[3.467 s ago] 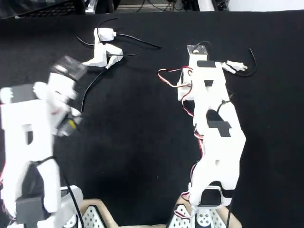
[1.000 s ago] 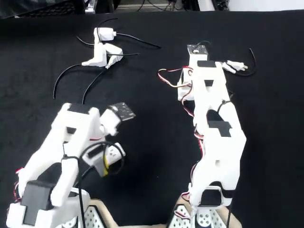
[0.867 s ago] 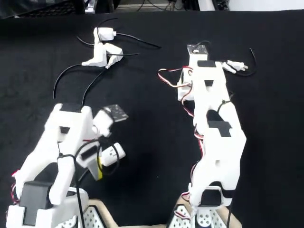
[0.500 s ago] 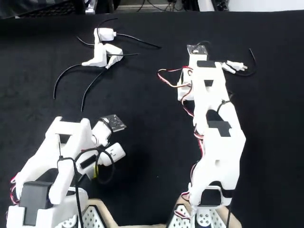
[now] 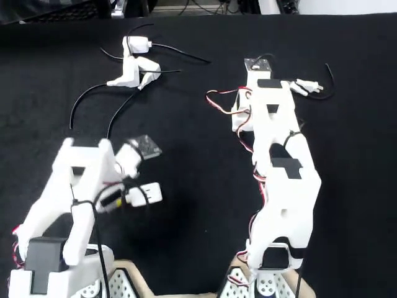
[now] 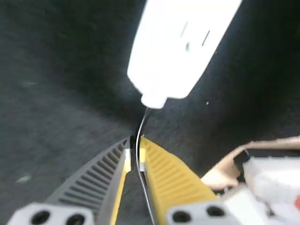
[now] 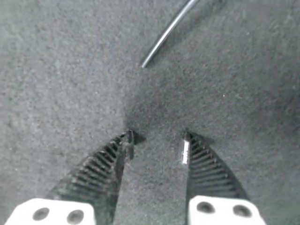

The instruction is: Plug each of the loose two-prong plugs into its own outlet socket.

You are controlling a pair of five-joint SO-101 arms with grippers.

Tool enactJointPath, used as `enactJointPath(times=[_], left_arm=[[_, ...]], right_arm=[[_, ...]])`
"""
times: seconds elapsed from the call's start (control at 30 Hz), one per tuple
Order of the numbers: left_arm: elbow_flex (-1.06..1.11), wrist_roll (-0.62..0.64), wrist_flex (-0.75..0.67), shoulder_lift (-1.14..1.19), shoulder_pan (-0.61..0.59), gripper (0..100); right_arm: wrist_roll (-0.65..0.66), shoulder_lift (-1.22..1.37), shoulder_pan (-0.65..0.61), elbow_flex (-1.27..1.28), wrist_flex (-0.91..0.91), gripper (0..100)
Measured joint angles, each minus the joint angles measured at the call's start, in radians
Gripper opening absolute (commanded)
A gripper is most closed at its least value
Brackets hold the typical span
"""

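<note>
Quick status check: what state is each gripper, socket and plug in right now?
Left gripper: shut on the cord.
Outlet socket: held by that cord, slots empty.
Right gripper: open, empty.
Two-prong plug: loose on the black cloth, unplugged.
White connectors at the far side: lying loose; mated or not, cannot tell.

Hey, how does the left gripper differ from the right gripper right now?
The left gripper is shut on the thin black cord of the white outlet socket; the right gripper is open and holds nothing. The left gripper's fingers have yellow faces; the right gripper's are black. Both have ribbed fingers over the black cloth.
</note>
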Motion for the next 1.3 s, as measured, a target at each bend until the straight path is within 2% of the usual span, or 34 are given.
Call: enactJointPath(times=[0.37, 0.5, 0.63, 0.97, 1.13, 1.3], left_arm=[[-0.562, -0.032, 0.334, 0.002, 0.021, 3], [-0.678, -0.032, 0.358, -0.006, 0.017, 3], [-0.695, -0.06, 0.358, -0.038, -0.046, 3], [-0.638, -0.384, 0.358, -0.051, -0.479, 3], [-0.787, -0.526, 0.358, -0.051, -0.657, 3], [-0.864, -0.572, 0.358, -0.049, -0.873, 3]], right_arm=[[0.0, 0.0, 0.0, 0.0, 0.0, 15.9], [0.0, 0.0, 0.0, 0.0, 0.0, 15.9], [0.0, 0.0, 0.0, 0.0, 0.0, 15.9], [0.0, 0.0, 0.0, 0.0, 0.0, 15.9], [0.0, 0.0, 0.0, 0.0, 0.0, 15.9], [0.0, 0.0, 0.0, 0.0, 0.0, 15.9]])
